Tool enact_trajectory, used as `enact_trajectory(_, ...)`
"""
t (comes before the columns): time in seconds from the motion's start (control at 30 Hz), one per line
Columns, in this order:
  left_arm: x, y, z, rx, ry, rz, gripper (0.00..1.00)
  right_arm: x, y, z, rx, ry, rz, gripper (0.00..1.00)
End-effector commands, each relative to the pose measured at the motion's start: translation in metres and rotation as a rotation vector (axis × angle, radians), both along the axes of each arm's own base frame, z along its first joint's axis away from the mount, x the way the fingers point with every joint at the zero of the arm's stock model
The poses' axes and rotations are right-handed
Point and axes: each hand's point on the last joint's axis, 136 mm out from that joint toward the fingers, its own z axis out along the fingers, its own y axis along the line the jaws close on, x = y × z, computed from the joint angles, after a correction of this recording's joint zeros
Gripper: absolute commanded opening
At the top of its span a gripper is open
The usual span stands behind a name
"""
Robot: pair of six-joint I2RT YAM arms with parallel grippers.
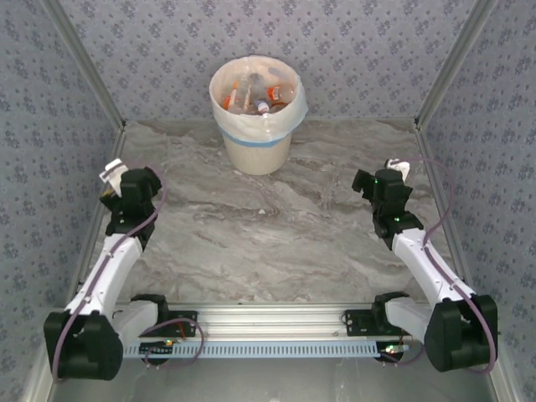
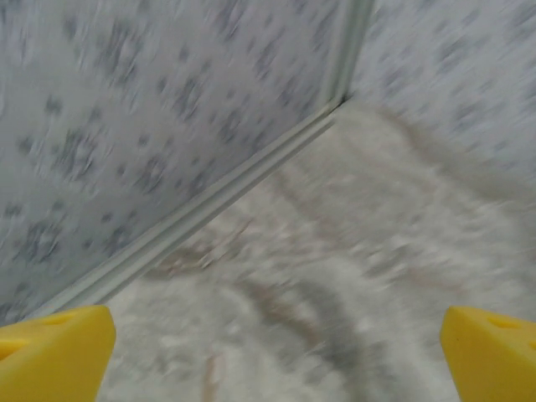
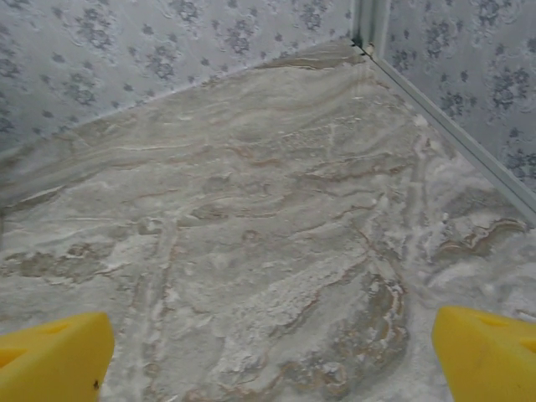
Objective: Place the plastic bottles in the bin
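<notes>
Overhead, the floral-papered walls [image 1: 50, 126] closed three sides of the marble-patterned table [image 1: 268, 251]. The two arms angled outward from the rail [image 1: 268, 322] at the near edge. The left arm [image 1: 105, 276] reached toward the left wall and the right arm [image 1: 427, 264] toward the right wall, well apart from each other.

The bin [image 1: 255, 155] stood upright at the far middle of the table, close to the back wall and well away from both arms. It was cream-white, with a translucent bag folded over its rim and a pale blue band around it.

The wrist cameras gave what the high view did not. The left gripper [image 2: 272, 352] had its yellow fingertips [image 2: 50, 352] spread wide over bare marble near a wall seam, with nothing between them. That picture was smeared, so the grey streak in it was perhaps just veining. The right gripper [image 3: 272, 356] was likewise spread wide and held nothing, above sharply veined marble running to a far corner.

The plastic bottles [image 1: 251, 96] lay heaped inside the bin, a jumble of clear bodies with orange and red labels, up near the rim.
</notes>
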Motion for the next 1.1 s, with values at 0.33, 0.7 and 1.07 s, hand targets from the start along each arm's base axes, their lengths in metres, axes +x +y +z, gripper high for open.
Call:
enact_trajectory(0.33, 0.061, -0.034, -0.073, 0.079, 0.012, -0.386, 1.00, 0.017, 0.001, -0.051, -0.106, 0.048, 0.144, 1.00)
enact_trajectory(0.7, 0.079, -0.068, -0.092, 0.110, 0.063, -0.568, 0.99, 0.020, 0.017, -0.076, -0.200, -0.020, 0.296, 1.00)
enact_trajectory(1.07, 0.070, -0.060, -0.096, 0.145, 0.013, -0.502, 0.99, 0.011, 0.019, -0.069, -0.258, -0.117, 0.328, 1.00)
